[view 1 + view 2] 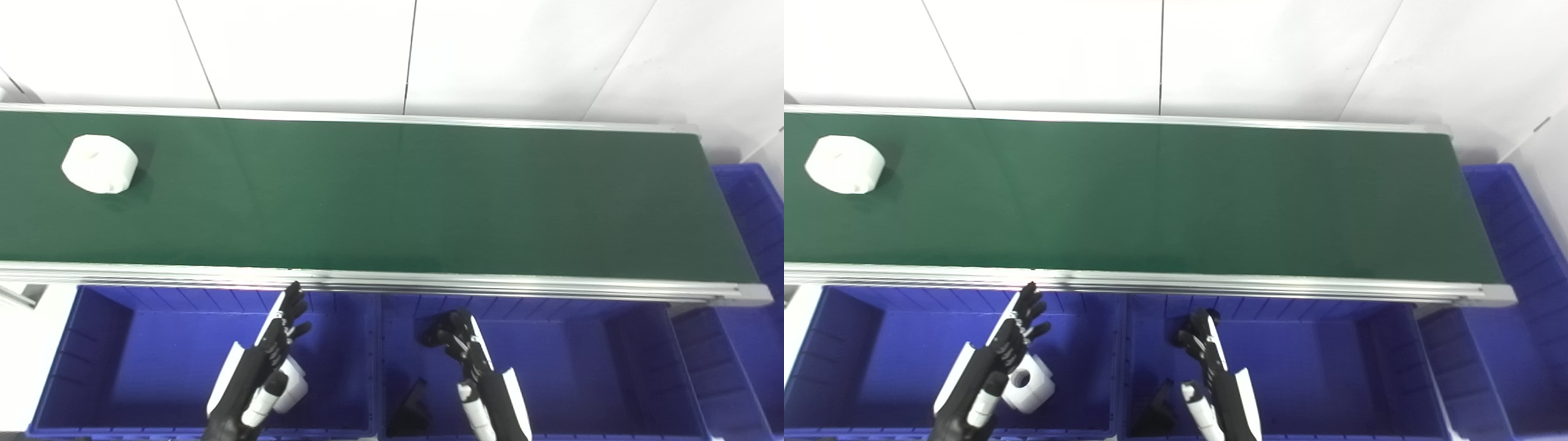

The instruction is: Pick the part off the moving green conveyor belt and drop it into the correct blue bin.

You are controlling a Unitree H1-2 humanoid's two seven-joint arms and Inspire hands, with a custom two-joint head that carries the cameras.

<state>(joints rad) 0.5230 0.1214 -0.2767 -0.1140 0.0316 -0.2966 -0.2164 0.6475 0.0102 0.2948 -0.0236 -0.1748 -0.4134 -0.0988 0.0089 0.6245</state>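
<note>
Beyond the fingers, surface: a green conveyor belt runs across the whole width between two aluminium side rails; its end stops short of the right picture border.
Room: white wall panels with thin dark seams rise directly behind the far rail.
Part: a white, round, squat part lies on the belt far to the left of both hands, nearer the far rail than the near one, well apart from any fingers.
Left bin: a blue bin sits below the near rail, under the left hand; a white part with a round hole lies in it, just beside the left forearm.
Middle bin: a second blue bin lies under the right hand; a dark angular piece rests on its floor, left of the right wrist.
Right bin: a third blue bin stands past the belt's end, to the right of both hands.
Left hand: fingers spread and extended, holding nothing, tips just short of the near rail.
Right hand: fingers loosely curled but apart, holding nothing, above the middle bin.
Clearance: the near rail overhangs the bins' far edges; the belt between the part and the hands is bare.
</note>
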